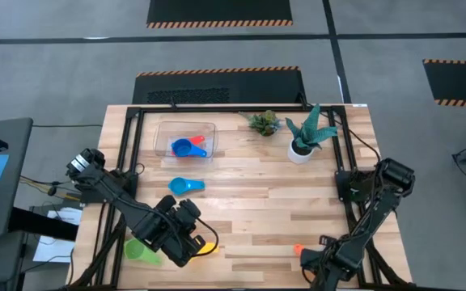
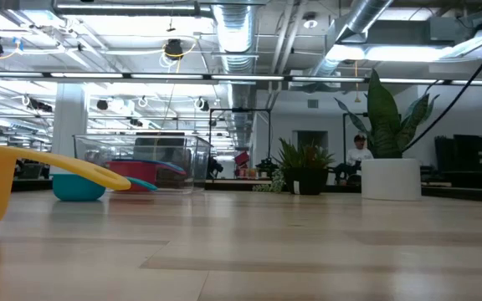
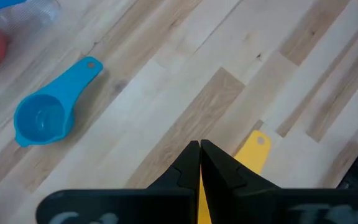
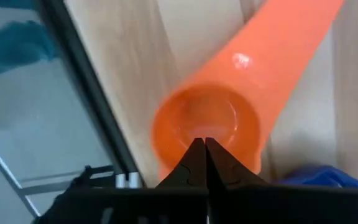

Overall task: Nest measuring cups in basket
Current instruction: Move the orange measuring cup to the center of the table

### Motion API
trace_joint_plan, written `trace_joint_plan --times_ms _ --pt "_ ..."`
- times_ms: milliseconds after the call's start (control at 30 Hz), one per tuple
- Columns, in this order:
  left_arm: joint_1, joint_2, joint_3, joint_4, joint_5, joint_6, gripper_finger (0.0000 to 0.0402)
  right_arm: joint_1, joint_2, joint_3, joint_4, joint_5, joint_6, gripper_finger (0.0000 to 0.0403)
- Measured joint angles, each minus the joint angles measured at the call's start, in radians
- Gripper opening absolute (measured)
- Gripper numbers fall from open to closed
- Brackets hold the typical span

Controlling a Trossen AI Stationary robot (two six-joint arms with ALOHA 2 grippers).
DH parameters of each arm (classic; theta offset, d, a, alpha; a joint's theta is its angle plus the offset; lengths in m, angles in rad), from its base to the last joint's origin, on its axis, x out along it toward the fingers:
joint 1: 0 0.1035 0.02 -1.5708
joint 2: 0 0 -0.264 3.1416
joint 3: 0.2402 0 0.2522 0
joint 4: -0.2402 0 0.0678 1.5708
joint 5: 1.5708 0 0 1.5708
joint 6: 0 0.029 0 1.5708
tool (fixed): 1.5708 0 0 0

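Six measuring cups show on the wooden counter (image 1: 257,202); a seventh shows only in part, in the right wrist view. Two lie inside the clear basket (image 1: 162,129) near the far edge: a blue cup (image 1: 186,148) and a red cup (image 1: 201,141), touching each other. One light blue cup (image 1: 184,186) lies alone on the counter just in front of the basket, bowl up, with its handle pointing toward the right side. One green cup (image 1: 141,250) sits at the near left edge, partly under the left arm. One yellow cup (image 1: 207,246) lies just beside the left pincer (image 1: 186,236), and one orange cup (image 1: 298,250) lies near the near edge by the right pincer (image 1: 324,257).

Two plants stand at the far right: a small green one (image 1: 264,122) and a taller one in a white pot (image 1: 301,151).

The left pincer is clenched, its two dark fingers (image 3: 185,163) pressed together with no gap; the yellow cup's handle (image 3: 252,151) lies on the counter directly below and beyond the tips, and it is unclear whether they touch it. The right pincer is likewise clenched tight, fingertips (image 4: 196,155) meeting directly over the orange cup's bowl (image 4: 207,121), holding nothing that can be seen. Part of a dark blue cup (image 4: 319,176) shows just beside the orange cup in the right wrist view.
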State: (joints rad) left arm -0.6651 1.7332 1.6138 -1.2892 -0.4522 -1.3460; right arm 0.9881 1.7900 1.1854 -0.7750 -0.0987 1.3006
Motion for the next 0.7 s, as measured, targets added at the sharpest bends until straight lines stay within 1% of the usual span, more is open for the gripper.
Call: trace_joint_plan --times_ms 133,333,433,500,600,700 --pt "0.0 0.0 0.0 -0.005 0.002 0.012 0.0 -0.001 -0.019 0.001 -0.006 0.044 -0.001 0.0002" --pt "0.0 0.0 0.0 -0.006 0.002 0.014 0.0 0.008 0.008 -0.004 0.022 0.048 -0.003 0.0002" --pt "-0.003 0.0 0.0 -0.009 0.001 0.006 0.0 0.005 0.034 -0.02 0.064 0.047 -0.008 0.0002" --pt "-0.003 0.0 -0.001 -0.009 0.001 0.006 0.0 0.001 0.047 -0.029 0.051 0.045 -0.024 0.0002" --pt "-0.003 0.001 -0.001 -0.008 0.001 0.0 0.0 -0.052 0.052 -0.035 0.026 0.048 -0.116 0.0002" --pt "-0.003 0.001 -0.001 -0.008 0.001 -0.001 0.0 -0.152 0.052 -0.041 0.029 0.091 -0.271 0.0002"
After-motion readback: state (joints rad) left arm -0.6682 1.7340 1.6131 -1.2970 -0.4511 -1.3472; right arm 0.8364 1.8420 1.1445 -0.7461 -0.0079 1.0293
